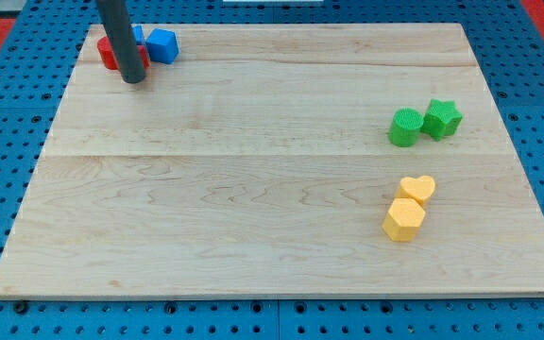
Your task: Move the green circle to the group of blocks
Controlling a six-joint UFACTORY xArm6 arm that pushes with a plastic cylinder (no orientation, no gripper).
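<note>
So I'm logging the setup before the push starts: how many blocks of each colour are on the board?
Green: 2, the green circle and the green star.
Yellow: 2, the yellow heart and the yellow hexagon.
Red: 2, one on each side of my tip.
Blue: 2, the blue cube and another partly hidden behind my tip.
Total: 8.

Green star (442,118) touching green circle (405,127)

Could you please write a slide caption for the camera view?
Tip by red and blue blocks; green circle far right.
</note>
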